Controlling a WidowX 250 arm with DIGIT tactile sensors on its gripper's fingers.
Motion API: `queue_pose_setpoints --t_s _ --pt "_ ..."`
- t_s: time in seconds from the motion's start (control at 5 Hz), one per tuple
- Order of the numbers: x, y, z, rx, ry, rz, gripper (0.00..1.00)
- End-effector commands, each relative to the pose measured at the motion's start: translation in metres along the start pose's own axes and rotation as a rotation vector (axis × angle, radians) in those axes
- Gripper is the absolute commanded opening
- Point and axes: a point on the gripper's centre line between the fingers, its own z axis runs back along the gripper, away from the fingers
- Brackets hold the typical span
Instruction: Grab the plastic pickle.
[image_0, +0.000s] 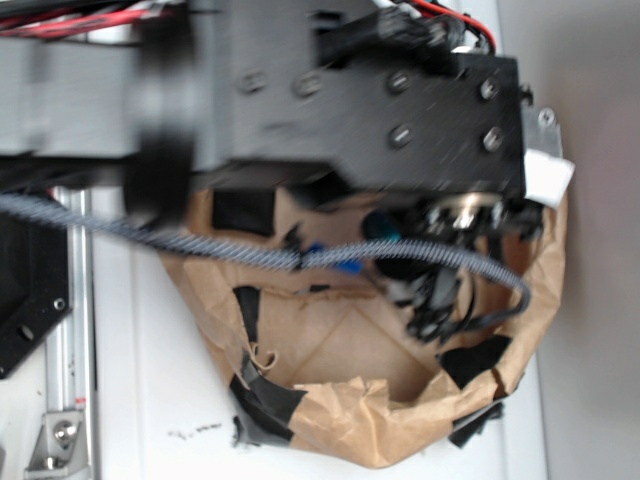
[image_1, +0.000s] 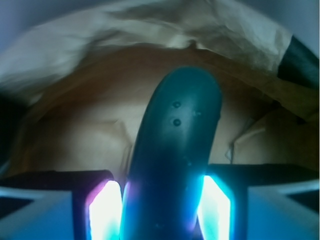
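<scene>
Pickle (image_1: 172, 150) fills the middle of the wrist view: a smooth, glossy, very dark green body with a rounded end pointing to 12 o'clock. We see it standing between the two fingers (image_1: 106, 212) of the gripper (image_1: 160, 210), whose glowing pads press against its flanks at 7 and 5 o'clock. We read the pincer as closed on the pickle, with no gap on either side. Two small dimples mark the pickle's upper face. Behind it, from 9 through 12 to 3 o'clock, we see the crumpled wall of a brown paper bag (image_1: 150, 30), with a strip of black tape (image_1: 302, 60) at 2 o'clock.

In the exterior view, the black arm (image_0: 380, 100) spans the upper half of the frame, blurred. Below it we see the bag's torn rim (image_0: 350, 420), patched with black tape (image_0: 265, 405), curving from 7 to 4 o'clock. A braided cable (image_0: 150, 235) crosses from 9 o'clock towards the centre and loops at 4 o'clock. The gripper's end sits inside the bag near 3 o'clock, too dark and blurred for us to make out its fingers there. A small blue patch shows just beside the cable at the centre; we cannot tell what it is. We cannot pick out the pickle in this view.
</scene>
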Motion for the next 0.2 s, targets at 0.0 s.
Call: queue_pose_setpoints --t_s 0.0 --pt "-0.0071 -0.0087 0.0218 0.025 -0.07 -0.11 0.0"
